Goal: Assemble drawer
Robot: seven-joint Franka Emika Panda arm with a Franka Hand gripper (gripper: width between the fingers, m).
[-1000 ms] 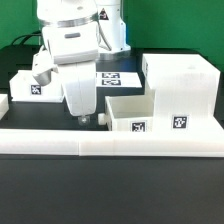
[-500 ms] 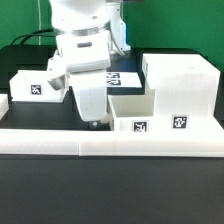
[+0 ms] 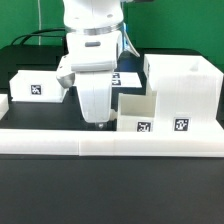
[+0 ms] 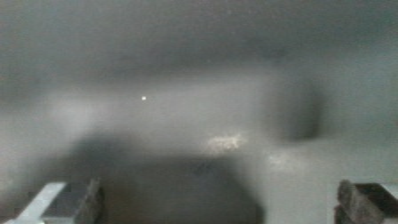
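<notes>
My gripper (image 3: 100,123) hangs low over the black table, just at the left wall of a small open-top white tray (image 3: 133,108) with a tag on its front. The large white shell (image 3: 184,84) stands to the exterior view's right of that tray, touching it. A second white tray (image 3: 36,86) with a tag sits at the left. In the wrist view the gripper (image 4: 217,205) has its fingers (image 4: 63,203) wide apart with nothing sharp between them; the picture is badly blurred.
The long low white border wall (image 3: 110,142) runs along the front. The marker board (image 3: 126,77) lies flat behind the arm. A small white piece (image 3: 3,103) shows at the left edge.
The arm has moved to the exterior view's right, from beside the left tray up to the left wall of the middle tray. The middle tray has moved the same way, further into the large white shell.
</notes>
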